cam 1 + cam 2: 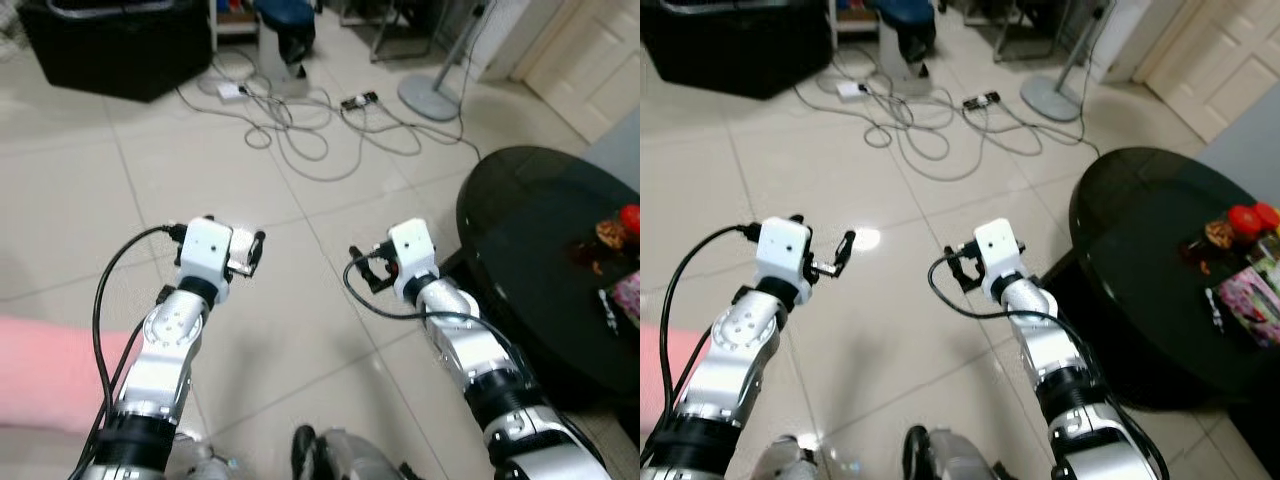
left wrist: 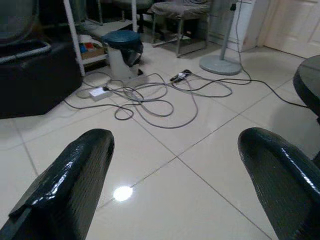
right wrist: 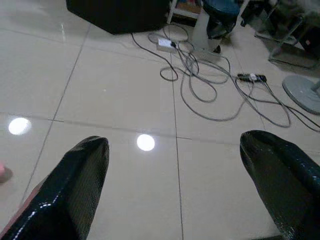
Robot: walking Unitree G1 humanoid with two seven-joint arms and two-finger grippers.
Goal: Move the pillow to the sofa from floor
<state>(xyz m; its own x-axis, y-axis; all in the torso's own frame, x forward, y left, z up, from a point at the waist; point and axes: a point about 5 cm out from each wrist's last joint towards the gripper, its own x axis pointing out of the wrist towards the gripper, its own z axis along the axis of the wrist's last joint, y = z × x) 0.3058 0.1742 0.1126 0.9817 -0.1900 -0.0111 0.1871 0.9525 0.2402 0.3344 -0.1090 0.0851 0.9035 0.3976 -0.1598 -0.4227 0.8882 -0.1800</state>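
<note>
Both arms reach out over the tiled floor [image 1: 300, 330]. The left claw [image 2: 175, 190] and right claw [image 3: 175, 190] each gape wide with nothing between the fingers. The pink pillow [image 1: 55, 370] lies on the floor beside the left arm; a black round tabletop [image 1: 540, 260] stands at the right.

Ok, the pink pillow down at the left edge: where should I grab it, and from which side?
Probably its near right-hand edge, coming down from above with the left gripper, which is open and nearest. The pink pillow lies flat on the tiled floor, partly hidden behind the left arm and cut off by the frame, so that edge is all there is to judge by. The right gripper is also open.
</note>
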